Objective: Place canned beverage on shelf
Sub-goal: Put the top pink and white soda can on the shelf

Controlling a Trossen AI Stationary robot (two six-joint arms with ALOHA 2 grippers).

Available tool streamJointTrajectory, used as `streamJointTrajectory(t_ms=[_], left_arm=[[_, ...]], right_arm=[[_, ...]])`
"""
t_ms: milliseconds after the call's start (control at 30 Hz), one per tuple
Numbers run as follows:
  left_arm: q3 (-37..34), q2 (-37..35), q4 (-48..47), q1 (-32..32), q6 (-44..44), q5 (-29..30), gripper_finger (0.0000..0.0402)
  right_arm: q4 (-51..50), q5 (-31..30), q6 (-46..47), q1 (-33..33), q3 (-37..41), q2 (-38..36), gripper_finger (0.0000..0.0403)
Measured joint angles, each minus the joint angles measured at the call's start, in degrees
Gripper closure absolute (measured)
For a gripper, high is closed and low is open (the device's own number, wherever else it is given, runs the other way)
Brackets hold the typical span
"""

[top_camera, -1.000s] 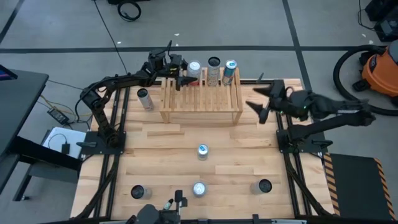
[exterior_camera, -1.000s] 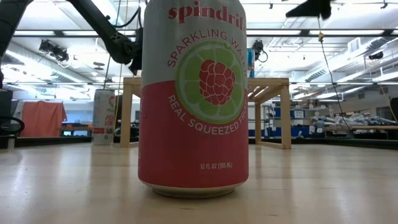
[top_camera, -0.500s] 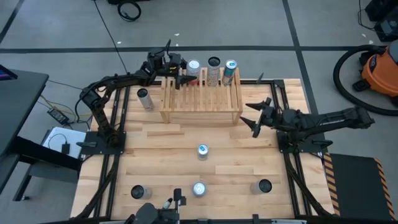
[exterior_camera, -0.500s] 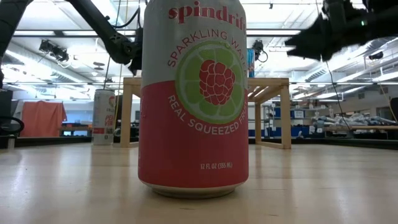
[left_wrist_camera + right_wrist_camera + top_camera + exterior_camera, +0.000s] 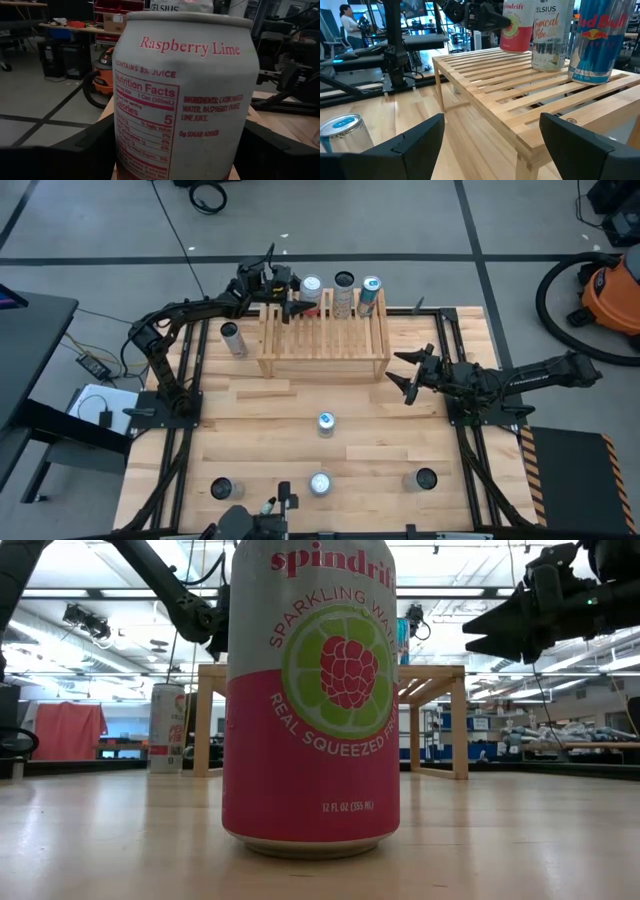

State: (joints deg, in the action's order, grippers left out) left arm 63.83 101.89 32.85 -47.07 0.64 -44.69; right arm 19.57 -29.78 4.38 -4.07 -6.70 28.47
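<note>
The shelf (image 5: 323, 338) is a pale wood rack with a slatted top, at the table's far middle. Three cans stand along its far edge: a pink-and-white Spindrift can (image 5: 516, 27), a Celsius can (image 5: 550, 35) and a Red Bull can (image 5: 595, 42). My left gripper (image 5: 300, 307) reaches level to the shelf's far left corner and is shut on the Spindrift can (image 5: 185, 95). My right gripper (image 5: 405, 380) hovers open just off the shelf's right near corner, with nothing between its fingers (image 5: 395, 150). My left gripper pinches the Spindrift can's side wall (image 5: 125, 140) between its two fingers (image 5: 85, 152), one on each opposite side. The fingers come in level from the table's far left. The can stands upright with its base (image 5: 516, 49) on the shelf's slats.
Loose cans stand on the table: one left of the shelf (image 5: 233, 338), one in the middle (image 5: 326, 422), and three near the front edge (image 5: 221, 489) (image 5: 320, 483) (image 5: 426, 479). The middle front one fills the low view (image 5: 310, 700).
My right gripper has come down from high above the table to about the shelf top's height and shifted a little toward the near edge, staying open. The left gripper and the cans have kept still.
</note>
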Motion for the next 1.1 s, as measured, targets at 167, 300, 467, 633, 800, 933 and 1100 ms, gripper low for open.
streamJointTrajectory(t_ms=[167, 300, 467, 633, 800, 933, 1100], left_arm=[[-0.72, 0.00, 0.26, -0.02, 0.93, 0.07, 0.0086], [-2.84, 0.09, 4.00, 0.00, 0.05, 1.25, 0.0086], [-4.17, 0.07, 8.87, 0.08, -1.47, 1.72, 0.0086], [-4.17, 0.07, 9.90, 0.38, -1.44, 2.74, 0.0086], [-4.17, 0.07, 10.03, 1.16, -1.40, 2.78, 0.0086], [-4.17, 0.09, 10.12, 1.73, -1.45, 2.91, 0.0086], [-4.20, 0.11, 9.65, 1.71, -1.46, 4.29, 0.0086]], right_arm=[[0.09, 0.00, -0.02, -0.01, 0.00, 0.00, 0.0066], [0.09, -0.03, -0.02, -0.01, 0.00, 0.00, 0.0066], [0.07, -0.06, -0.02, 0.00, 0.00, 0.00, 0.0066], [0.07, -0.07, -0.02, -0.01, 0.00, 0.00, 0.0066], [0.07, -0.09, -0.02, 0.00, -0.02, 0.00, 0.0066], [0.07, -0.10, -0.02, -0.01, -0.02, 0.00, 0.0066], [0.07, -0.10, -0.02, -0.01, -0.02, 0.00, 0.0066]])
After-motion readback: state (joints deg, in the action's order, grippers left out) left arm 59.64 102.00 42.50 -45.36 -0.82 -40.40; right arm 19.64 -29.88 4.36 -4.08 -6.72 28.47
